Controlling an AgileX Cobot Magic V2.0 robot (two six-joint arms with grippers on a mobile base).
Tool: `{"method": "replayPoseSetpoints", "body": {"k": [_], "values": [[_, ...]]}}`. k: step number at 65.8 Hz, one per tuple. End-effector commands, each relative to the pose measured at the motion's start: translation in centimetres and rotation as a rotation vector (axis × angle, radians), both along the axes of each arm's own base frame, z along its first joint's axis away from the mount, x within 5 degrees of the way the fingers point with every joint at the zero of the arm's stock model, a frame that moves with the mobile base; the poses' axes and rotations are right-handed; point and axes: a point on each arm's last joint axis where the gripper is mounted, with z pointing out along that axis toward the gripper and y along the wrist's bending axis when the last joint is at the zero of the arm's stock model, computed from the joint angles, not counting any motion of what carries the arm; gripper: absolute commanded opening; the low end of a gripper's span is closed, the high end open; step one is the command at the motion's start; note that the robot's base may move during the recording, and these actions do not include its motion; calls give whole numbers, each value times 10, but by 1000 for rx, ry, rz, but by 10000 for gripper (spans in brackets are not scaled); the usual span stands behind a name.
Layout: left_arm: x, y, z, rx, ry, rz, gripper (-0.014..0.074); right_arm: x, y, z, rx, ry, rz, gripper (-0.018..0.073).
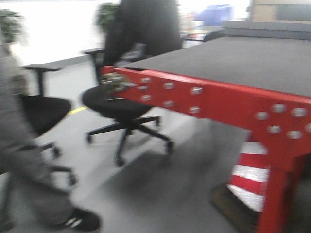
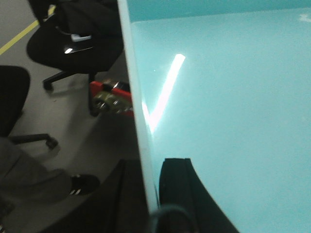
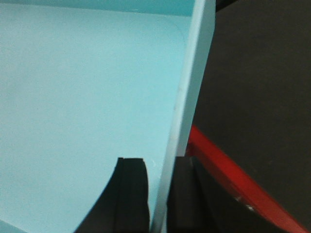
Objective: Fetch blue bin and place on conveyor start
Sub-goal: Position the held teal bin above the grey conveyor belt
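The blue bin point(image 2: 228, 97) fills the left wrist view as a light turquoise tub, and my left gripper point(image 2: 151, 194) is shut on its left wall, one finger inside and one outside. In the right wrist view the blue bin point(image 3: 82, 82) shows again, with my right gripper point(image 3: 158, 194) shut on its right wall. Past that wall lie the dark belt point(image 3: 262, 87) and red frame point(image 3: 228, 174) of the conveyor start. The front view shows the conveyor start point(image 1: 233, 63) with its bolted red frame point(image 1: 214, 102); neither the bin nor the grippers appear there.
Two black office chairs point(image 1: 121, 109) point(image 1: 41, 109) stand on the grey floor left of the conveyor. A person's leg and shoe point(image 1: 29, 165) are at the near left. A red-and-white cone point(image 1: 250, 179) sits under the frame. Dark blue bins point(image 1: 214, 14) lie far back.
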Motion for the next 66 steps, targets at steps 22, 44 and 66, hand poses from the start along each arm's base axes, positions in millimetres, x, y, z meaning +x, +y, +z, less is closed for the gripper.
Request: {"method": "replayPoseSetpoints", "body": {"k": [22, 44, 66], "values": [[-1, 21, 11, 161, -88, 104, -111, -6, -10, 9, -92, -65, -44, -152], [-1, 21, 11, 161, -88, 104, -111, -6, -10, 9, -92, -65, -44, -152], [-1, 21, 11, 161, -88, 104, -111, -6, -10, 9, -92, -65, -44, -152]]}}
